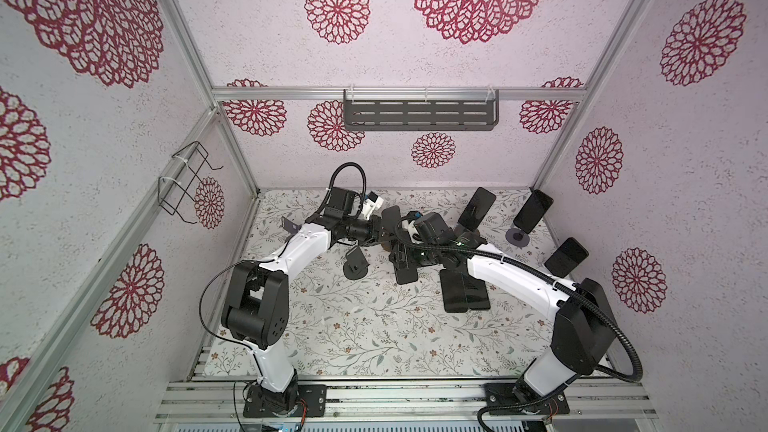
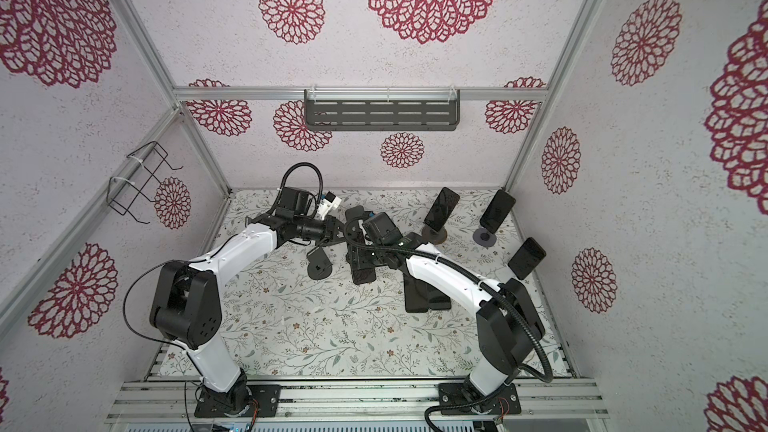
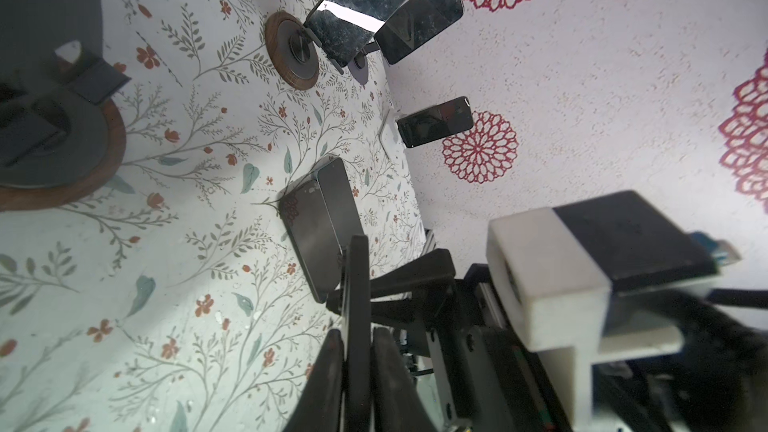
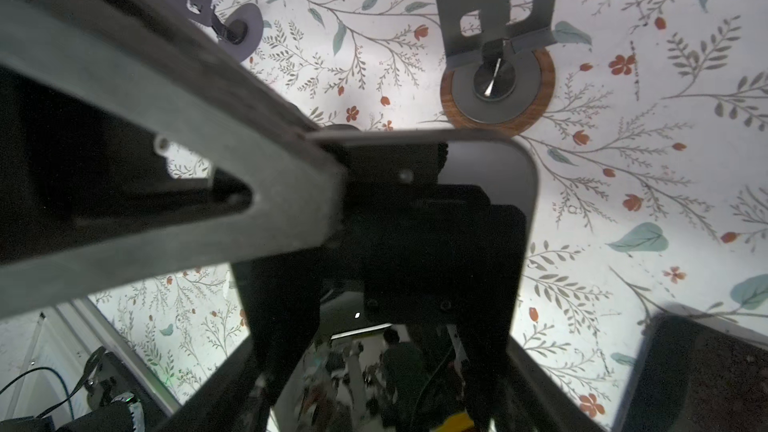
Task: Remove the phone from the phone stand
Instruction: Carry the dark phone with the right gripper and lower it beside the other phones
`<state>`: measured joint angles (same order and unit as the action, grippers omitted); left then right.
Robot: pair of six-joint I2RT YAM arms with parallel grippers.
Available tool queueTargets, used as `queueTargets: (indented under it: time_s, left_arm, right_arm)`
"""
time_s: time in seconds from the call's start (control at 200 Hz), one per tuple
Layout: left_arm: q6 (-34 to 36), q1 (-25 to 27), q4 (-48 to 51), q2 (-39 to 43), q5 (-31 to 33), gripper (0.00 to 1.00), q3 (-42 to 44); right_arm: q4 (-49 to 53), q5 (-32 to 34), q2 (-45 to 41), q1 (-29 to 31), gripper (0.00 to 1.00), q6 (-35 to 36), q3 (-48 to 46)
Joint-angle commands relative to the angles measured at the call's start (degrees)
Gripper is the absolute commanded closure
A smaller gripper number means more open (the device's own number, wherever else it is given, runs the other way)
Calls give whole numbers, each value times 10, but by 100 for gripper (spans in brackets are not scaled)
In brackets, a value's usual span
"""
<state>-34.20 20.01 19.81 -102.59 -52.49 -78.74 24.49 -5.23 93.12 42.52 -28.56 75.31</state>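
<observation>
A black phone [image 1: 405,277] [image 2: 362,277] hangs over the middle of the flowered table, clear of any stand, with both grippers on it. My right gripper [image 1: 401,258] [image 4: 382,338] has a finger against each long side of the glossy phone [image 4: 490,168]. Edge-on, the phone [image 3: 355,268] is a thin dark slab, and my left gripper [image 1: 383,238] [image 3: 358,332] is shut on its end. An empty phone stand [image 4: 494,76] with a wood-rimmed base stands just beyond it, also seen as a dark plate [image 1: 390,218].
Three more phones lean on stands at the right [image 1: 478,207] [image 1: 534,209] [image 1: 567,257]. Two phones lie flat [image 1: 463,290] under the right arm. Another empty stand [image 1: 355,263] sits below the left gripper. A shelf [image 1: 419,114] and a wire basket [image 1: 187,184] hang on the walls.
</observation>
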Motion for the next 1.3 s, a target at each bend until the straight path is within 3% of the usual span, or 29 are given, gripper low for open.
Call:
queueTargets:
  time_s: [0.0,0.12,0.235,0.46,1.051,1.296]
  left_arm:
    - [-4,-2,-19,21,-17,72,-1]
    - [2,-3,-5,19,-13,59,-6]
    - [16,-3,28,19,21,53,-15]
    - [19,-7,52,21,71,52,-20]
    - [29,-6,51,22,72,53,-21]
    - [33,-5,49,22,69,51,-21]
  right_arm:
    - [32,35,-19,-6,41,-24,3]
    - [67,50,-19,-11,43,-38,-2]
    - [94,54,-17,-19,46,-54,-20]
    - [118,61,-2,-31,56,-75,-68]
    - [108,61,102,-39,56,-79,-52]
    - [99,73,118,-40,46,-79,-59]
